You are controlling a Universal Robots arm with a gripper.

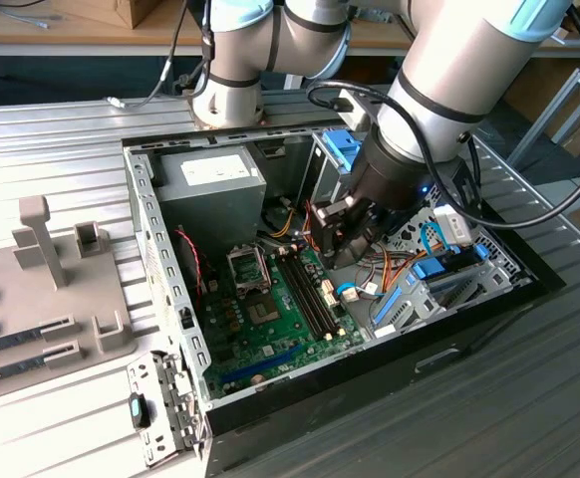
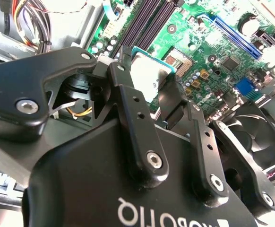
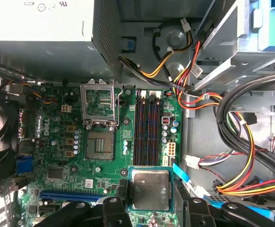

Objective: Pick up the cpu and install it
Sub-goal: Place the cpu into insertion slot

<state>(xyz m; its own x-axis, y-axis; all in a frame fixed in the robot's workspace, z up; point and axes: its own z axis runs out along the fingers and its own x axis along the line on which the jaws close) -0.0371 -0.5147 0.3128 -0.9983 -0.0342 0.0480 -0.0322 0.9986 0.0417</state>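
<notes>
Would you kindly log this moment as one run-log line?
end effector: shut on cpu | cpu: held over motherboard | socket: open, empty

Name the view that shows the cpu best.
First wrist view: the cpu shows its whole metal top and green rim, held between the hand's fingers. The second wrist view shows part of it behind the fingers; the exterior view is too far to tell it.

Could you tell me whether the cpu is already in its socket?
No: in the first wrist view the gripper holds the cpu, and the socket lies open and bare.
</notes>
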